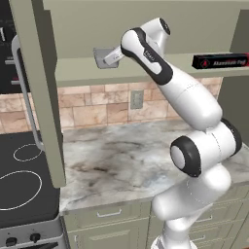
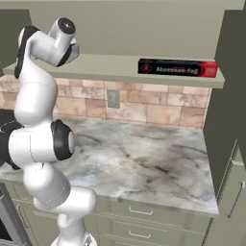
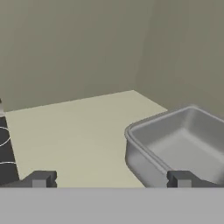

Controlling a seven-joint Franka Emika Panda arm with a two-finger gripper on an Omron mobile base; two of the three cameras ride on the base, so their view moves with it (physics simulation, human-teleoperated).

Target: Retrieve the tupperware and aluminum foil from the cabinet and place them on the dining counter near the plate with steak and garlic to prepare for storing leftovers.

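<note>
Setting: open cabinet [image 2: 120,65] shelf above the marbled kitchen counter [image 2: 144,158].
Tupperware [image 3: 175,146]: we see it on the shelf's left end, just off the right fingertip.
Aluminum foil [image 2: 178,67]: far right of the shelf.
Gripper [image 3: 111,179]: spread wide, holding nothing.
Handling: light, stiff, likely slick (we judge); pinch one rimmed wall.

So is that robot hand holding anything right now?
Hand: open, holding nothing. Its two dark fingertips stand wide apart on the cabinet shelf, one against the near wall of the small grey translucent tub.
</note>
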